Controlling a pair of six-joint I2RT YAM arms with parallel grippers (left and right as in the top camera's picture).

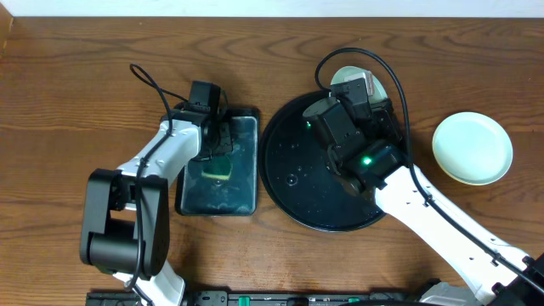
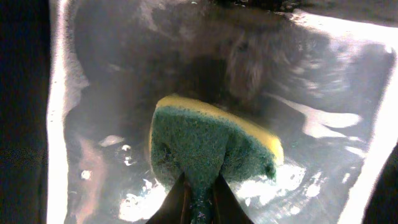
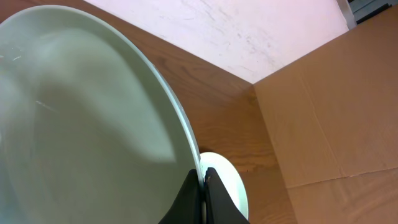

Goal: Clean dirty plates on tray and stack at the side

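Getting set for scrubbing.
Left hand (image 2: pixel 199 200) is pinching the sponge (image 2: pixel 205 143); right hand (image 3: pixel 203 190) is clamping the mint plate (image 3: pixel 93 124) by its rim, tilting it above the round tray's (image 1: pixel 297 208) edge for wiping.

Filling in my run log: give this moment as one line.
left gripper: shut on sponge in small tray | right gripper: shut on rim of plate | second plate: on table
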